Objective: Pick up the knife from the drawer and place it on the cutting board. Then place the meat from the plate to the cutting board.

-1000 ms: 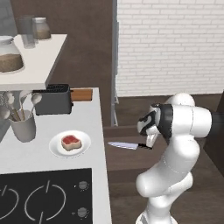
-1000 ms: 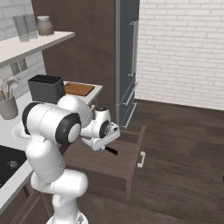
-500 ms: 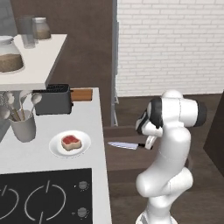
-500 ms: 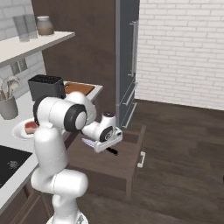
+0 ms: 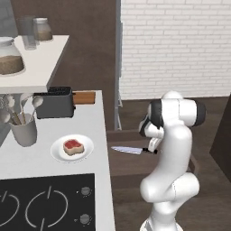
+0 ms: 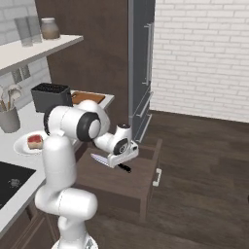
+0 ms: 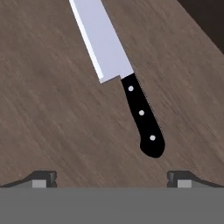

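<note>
Here, in the left base view, the knife (image 5: 133, 150) lies flat on the floor of the open drawer (image 5: 131, 164), blade pointing toward the counter (image 5: 90, 131), while the meat (image 5: 73, 146) sits on the plate (image 5: 85, 148) beside the stove and the cutting board (image 5: 84, 97) waits at the far end of the counter behind the toaster (image 5: 55, 102); the arm bends over the drawer so the hand hangs above the handle end, which suits a grasp there rather than on the blade. In the right base view, the gripper (image 6: 121, 163) points down into the drawer just over the knife's dark handle, apparently not touching it. In the hand view, the black riveted handle lies between the two finger tips (image 7: 43, 177) but ahead of them, tilted across the frame; the jaws stand wide apart and hold nothing. Judging from this, the hand needs to descend, and perhaps turn a little, so the fingers straddle the handle across its width.
</note>
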You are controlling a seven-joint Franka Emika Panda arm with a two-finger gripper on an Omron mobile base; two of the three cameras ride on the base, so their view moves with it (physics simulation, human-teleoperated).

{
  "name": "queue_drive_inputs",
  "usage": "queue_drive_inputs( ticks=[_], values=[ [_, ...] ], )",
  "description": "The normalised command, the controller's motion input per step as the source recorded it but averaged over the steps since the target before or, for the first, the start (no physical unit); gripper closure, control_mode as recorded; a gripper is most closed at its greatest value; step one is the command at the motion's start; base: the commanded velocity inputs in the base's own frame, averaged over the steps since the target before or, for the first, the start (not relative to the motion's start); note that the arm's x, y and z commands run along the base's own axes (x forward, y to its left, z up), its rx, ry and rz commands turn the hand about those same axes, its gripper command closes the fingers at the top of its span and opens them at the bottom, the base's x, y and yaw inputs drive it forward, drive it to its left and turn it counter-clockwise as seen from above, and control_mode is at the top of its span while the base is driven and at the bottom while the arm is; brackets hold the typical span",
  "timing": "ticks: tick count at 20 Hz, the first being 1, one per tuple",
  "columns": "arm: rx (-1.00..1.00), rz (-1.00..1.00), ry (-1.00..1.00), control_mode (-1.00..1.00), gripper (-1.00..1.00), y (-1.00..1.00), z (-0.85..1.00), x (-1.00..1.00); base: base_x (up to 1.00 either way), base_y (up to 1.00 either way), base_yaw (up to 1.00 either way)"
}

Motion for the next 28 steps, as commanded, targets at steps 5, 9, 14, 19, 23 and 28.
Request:
queue_drive_inputs(
  ticks=[5,9,14,19,23,28],
  values=[
    [-0.12,0.0,0.06,-1.0,-1.0,0.0,-0.37,0.0,0.0,0.0,0.0],
    [-0.15,0.0,0.06,-1.0,-1.0,0.14,-0.26,0.02,0.0,0.0,0.0],
    [0.0,-0.01,0.03,-1.0,-1.0,-0.07,-0.03,0.17,0.0,0.0,0.0],
    [0.0,-0.04,0.1,-1.0,-1.0,-0.15,-0.06,0.56,0.0,0.0,0.0],
    [0.02,0.0,0.11,-1.0,-1.0,-0.21,0.0,0.48,0.0,0.0,0.0],
    [0.0,-0.01,0.13,-1.0,-1.0,0.0,-0.25,0.05,0.0,0.0,0.0]
  ],
)
